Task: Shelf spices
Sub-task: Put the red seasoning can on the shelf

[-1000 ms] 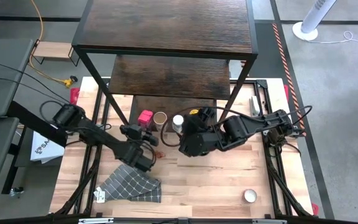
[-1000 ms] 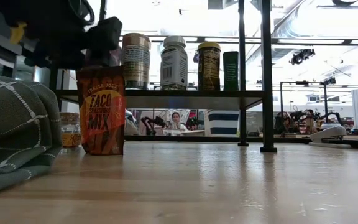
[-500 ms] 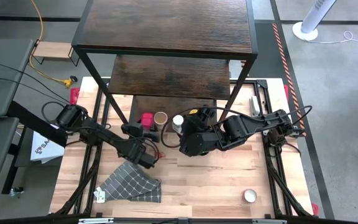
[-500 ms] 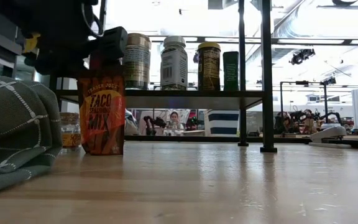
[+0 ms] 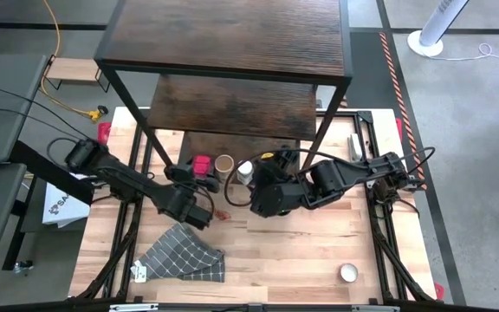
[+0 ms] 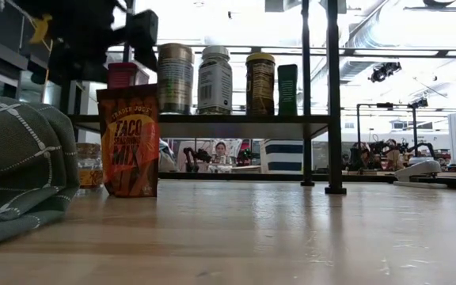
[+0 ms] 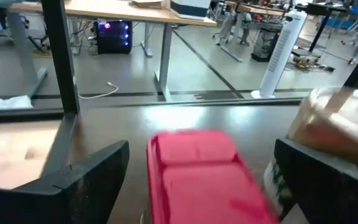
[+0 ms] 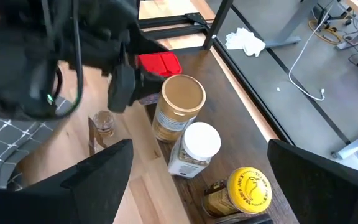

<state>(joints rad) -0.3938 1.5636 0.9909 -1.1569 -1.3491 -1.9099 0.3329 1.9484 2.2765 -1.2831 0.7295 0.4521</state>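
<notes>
On the lowest dark brown wood board of the tall black-framed shelf (image 5: pixel 232 104) a row of spices is seen: a red-lidded tin (image 7: pixel 197 171), a tan-lidded jar (image 8: pixel 178 106), a white-lidded bottle (image 8: pixel 194 149) and a yellow-lidded jar (image 8: pixel 244 186). The left gripper (image 7: pixel 201 168) is held wide open on either side of the red-lidded tin, nothing gripped, with the tin resting on the board. The right gripper (image 8: pixel 194 171) is also spread open and empty, poised above the row of jars.

The step in hand is judged to be the release of the tin and the retreat of the left arm. It is best done by drawing the open fingers straight back and slightly up, so the tin is not dragged off the edge and the tan-lidded jar just beside it is not clipped. The black frame post near the arm should be cleared as well.

On the light wood table (image 6: pixel 291 237) an orange-brown pouch (image 6: pixel 130 142) stands upright beside a grey checked cloth (image 6: pixel 18 166); its print reads "TRADER JOE'S" and "TACO SEASONING MIX". The jar labels on the board are too small to be read. A small round white-lidded tin (image 5: pixel 348 273) lies well apart, unshelved.
</notes>
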